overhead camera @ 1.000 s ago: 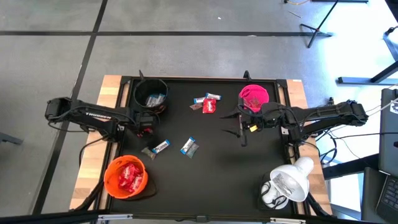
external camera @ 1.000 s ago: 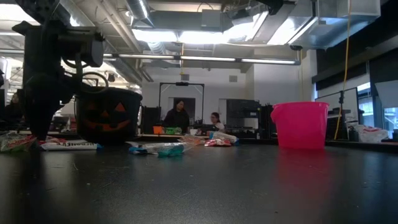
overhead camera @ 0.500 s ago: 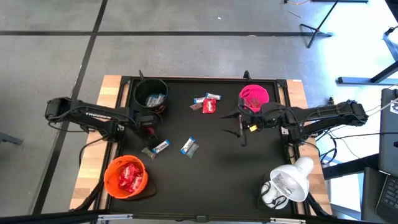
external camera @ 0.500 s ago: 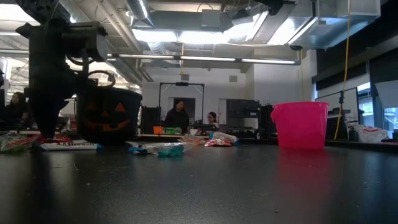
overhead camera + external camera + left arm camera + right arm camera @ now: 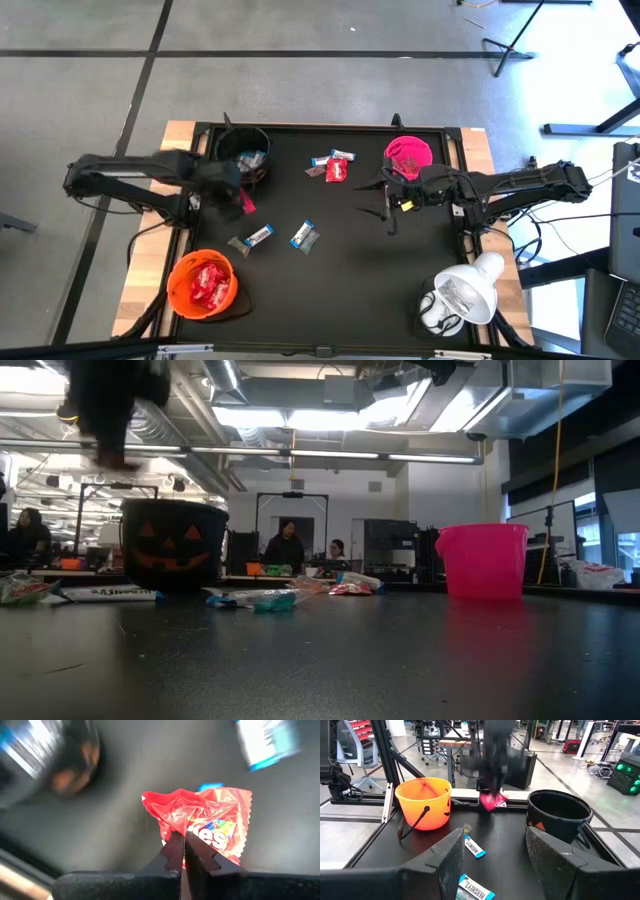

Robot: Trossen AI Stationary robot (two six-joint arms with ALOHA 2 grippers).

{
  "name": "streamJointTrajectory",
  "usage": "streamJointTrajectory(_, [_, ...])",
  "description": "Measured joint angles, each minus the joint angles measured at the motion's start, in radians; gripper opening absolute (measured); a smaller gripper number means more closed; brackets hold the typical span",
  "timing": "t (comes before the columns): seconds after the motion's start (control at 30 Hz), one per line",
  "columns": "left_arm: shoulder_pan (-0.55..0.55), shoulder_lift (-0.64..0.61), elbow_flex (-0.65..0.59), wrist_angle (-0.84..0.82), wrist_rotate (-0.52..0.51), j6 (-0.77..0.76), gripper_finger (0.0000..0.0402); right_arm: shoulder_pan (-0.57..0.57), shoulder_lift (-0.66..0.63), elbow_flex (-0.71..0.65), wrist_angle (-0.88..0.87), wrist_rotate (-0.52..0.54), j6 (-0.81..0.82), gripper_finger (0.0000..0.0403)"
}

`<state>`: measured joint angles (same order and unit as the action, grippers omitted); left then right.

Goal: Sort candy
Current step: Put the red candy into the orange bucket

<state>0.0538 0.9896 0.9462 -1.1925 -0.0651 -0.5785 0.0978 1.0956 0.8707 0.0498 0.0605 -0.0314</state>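
Observation:
My left gripper (image 5: 241,200) hangs above the table's left part, between the black bowl (image 5: 243,155) and the orange bowl (image 5: 203,283). It is shut on a red candy (image 5: 205,825), which also shows in the right wrist view (image 5: 492,801). Blue-and-white candies (image 5: 258,237) (image 5: 304,235) lie flat on the black mat. A mixed heap (image 5: 335,166) lies near the far edge. Red candies fill the orange bowl, and blue-and-white ones lie in the black bowl. My right gripper (image 5: 385,205) waits open, held level beside the pink bowl (image 5: 408,155). My left gripper pinches the red candy's crinkled wrapper near its edge (image 5: 176,831) between its two shut fingertips (image 5: 175,845). The fingers come from above, pointing steeply down. The candy hangs below them, clear of the table.
A white lamp (image 5: 460,295) stands at the near right corner. The mat's raised frame (image 5: 320,127) runs round the work area. Bare mat lies in the middle and near part (image 5: 340,290). People sit in the room beyond the table (image 5: 285,550).
My left gripper has shut on the red candy on the mat near the black bowl. It has then risen sharply and tipped a little. The candy has been lifted clear of the table. My right arm has kept still.

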Motion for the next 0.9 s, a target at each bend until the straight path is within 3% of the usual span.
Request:
streamJointTrajectory(0.13, [-0.1, -0.041, 0.257, -0.097, -0.044, -0.018, 0.0, 0.0, 0.0, 0.0, 0.0, 0.0, 0.009, 0.0213])
streamJointTrajectory(0.27, [-0.235, -0.044, 0.398, -0.169, -0.128, -0.099, 0.0, 0.0, 0.0, 0.0, -0.01, 0.0, 0.029, 0.0213])
streamJointTrajectory(0.37, [-0.318, -0.041, 0.415, -0.2, -0.139, -0.127, 0.0, 0.0, 0.0, 0.0, -0.03, 0.0, 0.043, 0.0213])
streamJointTrajectory(0.53, [-0.461, -0.006, 0.415, -0.191, -0.074, -0.162, 0.0, 0.0, 0.0, 0.0, -0.066, 0.0, 0.078, 0.0213])
streamJointTrajectory(0.9, [-0.747, 0.17, 0.415, -0.191, 0.036, -0.412, 0.0, 0.0, 0.0, 0.0, -0.074, 0.0, 0.109, 0.0213])
